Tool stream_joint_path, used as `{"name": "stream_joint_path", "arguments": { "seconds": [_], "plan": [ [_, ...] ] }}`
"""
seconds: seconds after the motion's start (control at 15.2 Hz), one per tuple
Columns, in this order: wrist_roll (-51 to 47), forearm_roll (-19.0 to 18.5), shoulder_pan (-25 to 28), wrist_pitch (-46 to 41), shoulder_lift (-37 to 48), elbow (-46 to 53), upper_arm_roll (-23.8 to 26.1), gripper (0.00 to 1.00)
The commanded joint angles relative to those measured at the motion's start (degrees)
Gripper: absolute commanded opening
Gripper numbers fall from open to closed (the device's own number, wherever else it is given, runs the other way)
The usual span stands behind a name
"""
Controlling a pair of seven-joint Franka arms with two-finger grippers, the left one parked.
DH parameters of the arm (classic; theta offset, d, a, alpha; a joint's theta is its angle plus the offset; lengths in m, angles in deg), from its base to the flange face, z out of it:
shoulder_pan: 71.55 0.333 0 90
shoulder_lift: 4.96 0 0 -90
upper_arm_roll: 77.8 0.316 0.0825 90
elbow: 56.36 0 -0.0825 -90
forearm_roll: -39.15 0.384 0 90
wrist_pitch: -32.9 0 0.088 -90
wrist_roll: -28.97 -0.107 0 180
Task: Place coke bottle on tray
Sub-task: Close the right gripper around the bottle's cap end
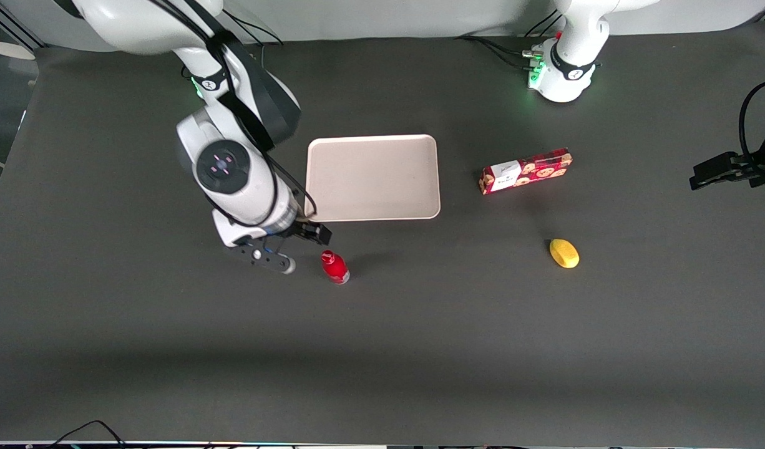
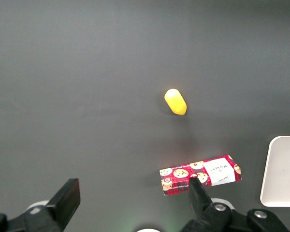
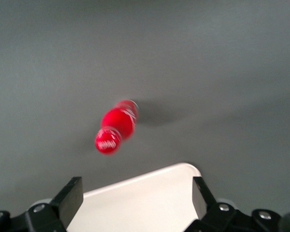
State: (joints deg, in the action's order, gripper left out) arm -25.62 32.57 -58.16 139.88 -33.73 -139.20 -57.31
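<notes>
No lettering is legible on anything here.

You have the tray (image 1: 373,178) lying flat on the table (image 1: 108,349), about midway between the two arms' ends; the coke bottle (image 1: 334,266) stands upright on the table, off the tray, nearer the front camera than the tray's near rim and close to its corner at the working arm's end; your gripper (image 1: 289,249) hangs just beside the bottle, toward the working arm's end, apart from it, fingers spread; the cookie box (image 1: 526,171) lies toward the parked arm's end, well apart from the tray; the lemon-shaped object (image 1: 564,253) lies nearer the front camera than the box, near it.
</notes>
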Motion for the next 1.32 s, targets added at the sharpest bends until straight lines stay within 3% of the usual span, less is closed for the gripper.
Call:
{"name": "stream_joint_path", "arguments": {
  "seconds": [0.0, 0.4, 0.53, 0.59, 0.66, 0.79, 0.86, 1.25],
  "plan": [
    [-7.61, -4.22, 2.34, 2.71, -5.84, 4.87, 0.69, 1.00],
    [-15.01, -11.61, 3.31, 5.34, -11.74, 6.64, 2.27, 1.00],
    [-15.98, -13.63, 3.49, 6.49, -12.36, 6.29, 2.53, 0.94],
    [-16.07, -13.81, 3.58, 6.49, -12.63, 6.20, 2.54, 0.86],
    [-15.98, -13.81, 3.58, 6.49, -12.63, 6.11, 2.62, 0.67],
    [-15.28, -14.08, 3.49, 6.40, -12.37, 6.02, 3.32, 0.17],
    [-15.11, -14.25, 3.49, 6.40, -12.19, 5.85, 3.42, 0.00],
    [-12.73, -15.40, 3.05, 4.74, -9.91, 6.02, 4.29, 0.00]
  ]
}}
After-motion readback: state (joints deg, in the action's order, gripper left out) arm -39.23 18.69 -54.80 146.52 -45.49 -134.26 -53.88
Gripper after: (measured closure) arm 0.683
